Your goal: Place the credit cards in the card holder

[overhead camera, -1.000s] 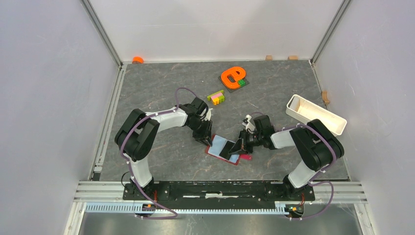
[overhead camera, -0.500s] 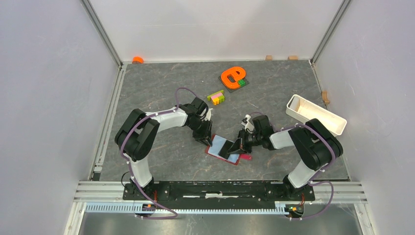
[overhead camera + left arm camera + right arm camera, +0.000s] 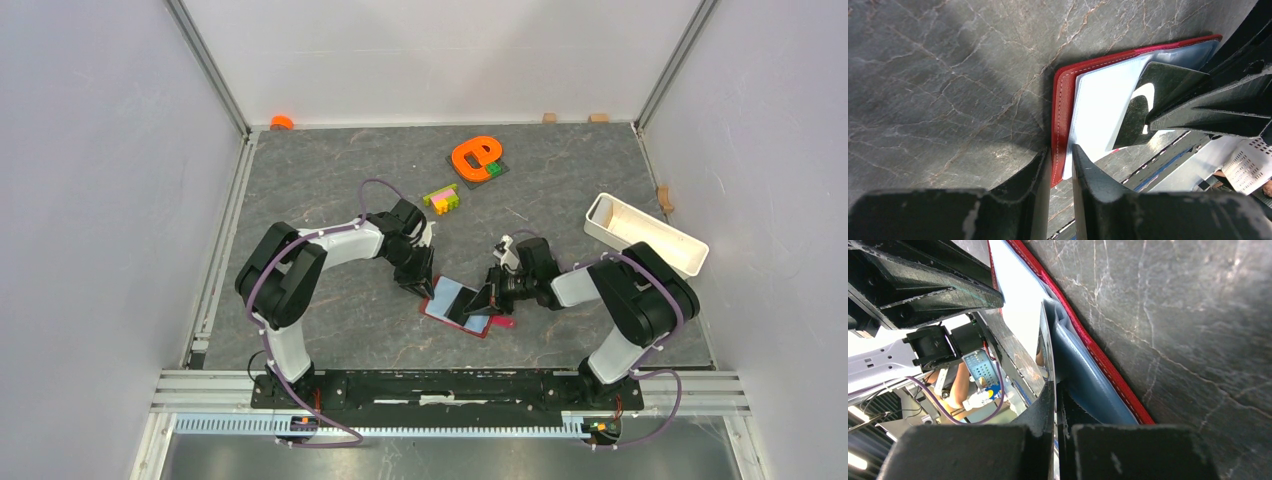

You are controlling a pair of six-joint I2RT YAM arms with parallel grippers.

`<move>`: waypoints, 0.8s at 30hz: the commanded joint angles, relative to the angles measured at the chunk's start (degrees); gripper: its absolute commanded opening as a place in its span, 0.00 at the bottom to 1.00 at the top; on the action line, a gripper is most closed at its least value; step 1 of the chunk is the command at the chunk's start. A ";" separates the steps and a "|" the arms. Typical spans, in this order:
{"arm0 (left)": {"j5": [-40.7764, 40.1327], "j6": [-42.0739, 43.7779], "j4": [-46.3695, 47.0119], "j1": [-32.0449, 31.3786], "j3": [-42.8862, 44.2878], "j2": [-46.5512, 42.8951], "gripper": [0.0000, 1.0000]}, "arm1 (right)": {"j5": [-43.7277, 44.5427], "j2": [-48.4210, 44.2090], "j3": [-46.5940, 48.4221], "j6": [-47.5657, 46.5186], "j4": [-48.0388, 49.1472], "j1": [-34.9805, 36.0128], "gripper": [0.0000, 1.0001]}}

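The grey, stone-look tabletop (image 3: 948, 75) has a matt face crossed by pale and rust-coloured veins. The dark-red folding card holder (image 3: 1060, 115) looks like leather with a low sheen and has a light stitched seam along its edge. Its light-blue lining is smooth and faintly shiny, like plastic film. The thin rectangular credit card (image 3: 1148, 100) is dark and glossy, reflecting like a mirror. The left claw (image 3: 1060, 152) and right claw (image 3: 1056, 387) are matt black plastic, scuffed pale at the edges. The white oblong tray (image 3: 645, 235) looks like smooth plastic.
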 commanded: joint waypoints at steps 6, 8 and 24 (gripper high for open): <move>0.02 -0.15 0.60 -1.28 0.55 1.38 0.28 | 8.67 0.92 -2.32 -2.80 -8.97 0.48 0.06; -0.01 -0.07 0.59 -1.30 0.55 1.29 0.28 | 10.05 0.04 -1.01 -4.26 -11.47 0.48 0.10; 0.42 -0.15 0.59 -1.34 0.56 0.52 0.27 | 13.51 -3.47 -0.92 -6.26 -17.22 0.47 0.32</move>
